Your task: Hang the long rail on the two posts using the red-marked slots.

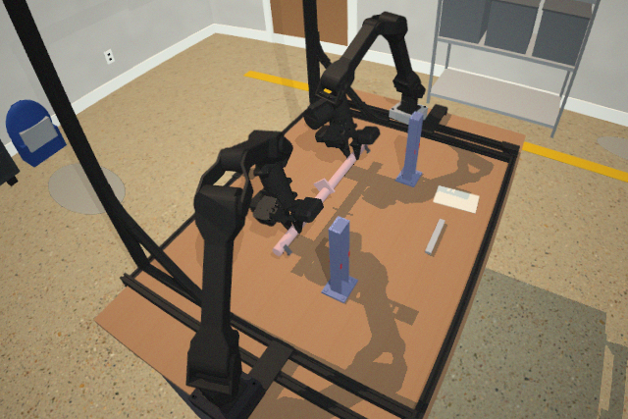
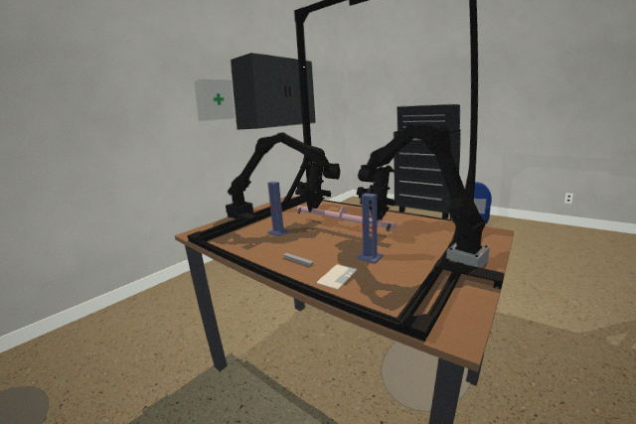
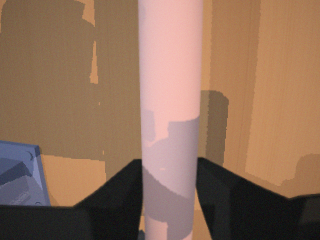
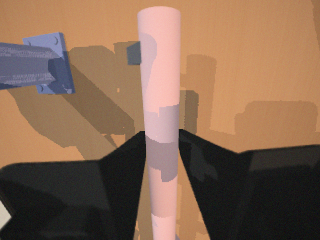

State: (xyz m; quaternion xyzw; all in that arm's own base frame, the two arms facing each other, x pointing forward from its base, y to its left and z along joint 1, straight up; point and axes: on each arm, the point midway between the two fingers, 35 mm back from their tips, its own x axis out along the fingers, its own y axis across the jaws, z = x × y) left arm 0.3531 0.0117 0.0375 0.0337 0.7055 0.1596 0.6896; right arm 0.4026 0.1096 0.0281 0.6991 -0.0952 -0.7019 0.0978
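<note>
The long pink rail [image 1: 337,176] [image 2: 354,217] [image 3: 170,65] [image 4: 160,65] is up over the brown desk [image 1: 456,272] [image 2: 246,244], with its shadow apart from it. In the top view it slants from the middle of the frame down toward the lower left. It is not on the posts.

The left fingers [image 1: 354,154] [image 2: 381,215] are clenched on the rail, one on each side, near its upper end in the top view. The right fingers [image 1: 296,228] [image 2: 311,209] are grasping it too, near its lower end there. A small dark hook [image 1: 287,249] [image 2: 299,210] [image 4: 134,53] sticks out beside that lower end. A pink flat piece [image 1: 323,184] [image 2: 341,212] sits on the rail between the two grippers.

Two blue posts stand upright, to the right of the rail in the top view. One post [image 1: 339,257] [image 2: 275,209] is low in the middle of that frame, and the other post [image 1: 413,150] [image 2: 369,229] is higher and more to the right. Both have little red marks.

A gray bar [image 1: 435,236] [image 2: 297,259] and a white card [image 1: 456,199] [image 2: 336,276] lie flat on the desk, near each other, at the right of the top view. They are well apart from the rail.
</note>
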